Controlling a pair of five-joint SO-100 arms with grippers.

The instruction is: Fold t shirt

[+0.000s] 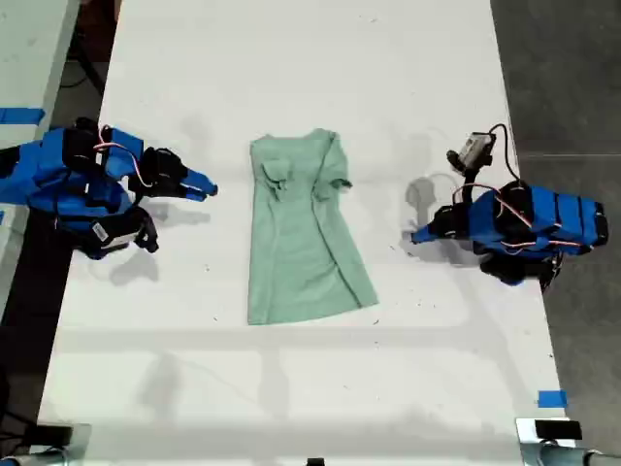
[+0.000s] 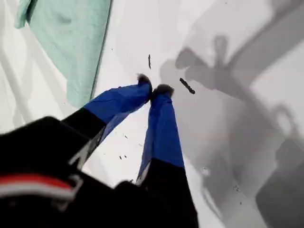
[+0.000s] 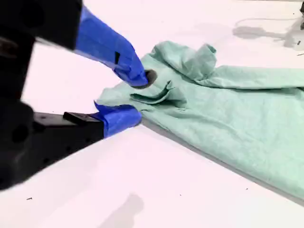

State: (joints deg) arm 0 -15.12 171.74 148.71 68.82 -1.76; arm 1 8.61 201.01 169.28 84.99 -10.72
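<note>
The pale mint-green t shirt [image 1: 301, 243] lies flat and lengthwise in the middle of the white table [image 1: 291, 58], with its sleeves bunched inward at the far end. My second gripper [image 1: 206, 187] is on the exterior view's left, level with the shirt's upper part and a short gap from its edge. Its wrist view shows the second gripper [image 3: 135, 97] open, with the crumpled end of the t shirt [image 3: 228, 118] just beyond the jaws. My first gripper [image 1: 417, 236] is on the exterior view's right, off the cloth. There the first gripper [image 2: 154, 89] is shut on nothing, tips over bare table beside the t shirt [image 2: 71, 38].
A strip of blue tape [image 1: 551, 398] marks the table's near corner on the exterior view's right. Dark floor [image 1: 572, 78] runs along that side. Another pale surface with blue tape [image 1: 19, 115] adjoins the exterior view's left edge. Small dark specks [image 2: 186, 86] lie near the first gripper.
</note>
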